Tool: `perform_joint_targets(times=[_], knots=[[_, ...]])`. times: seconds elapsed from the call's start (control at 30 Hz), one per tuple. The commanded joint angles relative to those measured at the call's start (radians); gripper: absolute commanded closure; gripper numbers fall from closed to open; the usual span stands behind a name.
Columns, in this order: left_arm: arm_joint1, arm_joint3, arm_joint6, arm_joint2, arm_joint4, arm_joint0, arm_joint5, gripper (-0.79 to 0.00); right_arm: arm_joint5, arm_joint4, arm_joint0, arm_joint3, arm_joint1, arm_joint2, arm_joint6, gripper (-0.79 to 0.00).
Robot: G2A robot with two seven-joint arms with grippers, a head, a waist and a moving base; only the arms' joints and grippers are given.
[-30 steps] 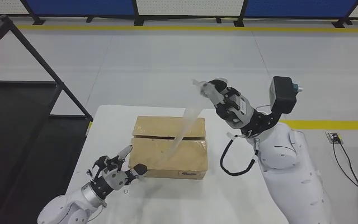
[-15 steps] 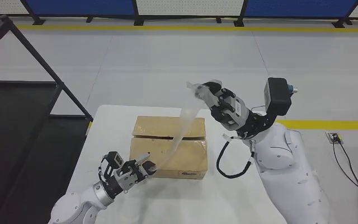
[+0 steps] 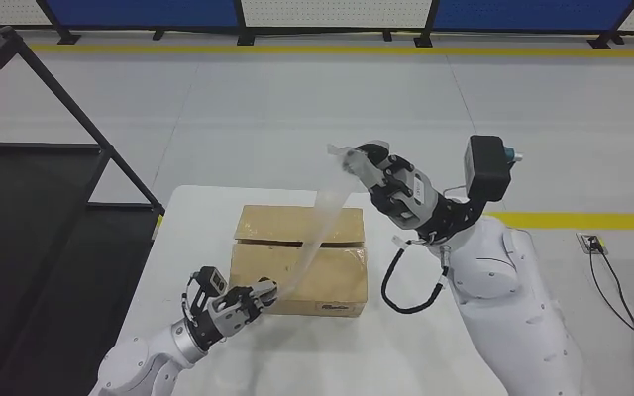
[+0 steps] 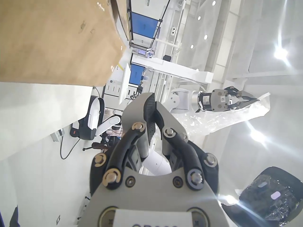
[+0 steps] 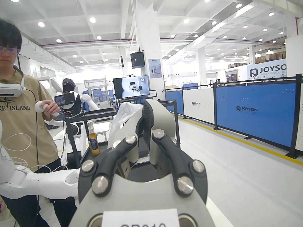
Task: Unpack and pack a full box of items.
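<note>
From the top, you are at the unpacking start. The box [image 3: 260, 259] sits closed mid-table [image 3: 396, 327], and a clear film [image 3: 319, 223] slants above its lid from 1 o'clock down to 7 o'clock. Your right gripper [image 3: 365, 161] is clenched on the film's high end at 1 o'clock, lifted above the box. Your left gripper [image 3: 260, 293] sits at 7 o'clock, at the film's low end. My read is that the film is already off the box, so carry it away sideways. A black rack [image 3: 99, 168] stands at 9 o'clock off the table, so mind it if you swing left.

In the left wrist view, the fingers [image 4: 149, 109] are pressed together just beside the box wall [image 4: 54, 29]. I cannot tell whether they pinch the film [image 4: 225, 119].

In the right wrist view, film [image 5: 123, 116] bunches between the closed fingers [image 5: 163, 119], held firmly.
</note>
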Motion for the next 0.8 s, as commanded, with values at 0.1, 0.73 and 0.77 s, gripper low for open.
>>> perform_joint_targets(times=[0.1, 0.73, 0.77], knots=[[0.0, -0.003, 0.017, -0.037, -0.054, 0.009, -0.026, 0.0, -0.022, 0.013, -0.002, 0.026, 0.004, 0.022, -0.004, 0.0], [-0.006, -0.014, 0.168, -0.085, -0.125, 0.017, -0.073, 0.0, -0.132, 0.07, 0.008, 0.122, 0.016, 0.054, 0.006, 0.0], [-0.006, -0.012, 0.18, -0.085, -0.13, 0.016, -0.073, 0.0, -0.132, 0.07, 0.008, 0.122, 0.016, 0.054, 0.006, 0.0]])
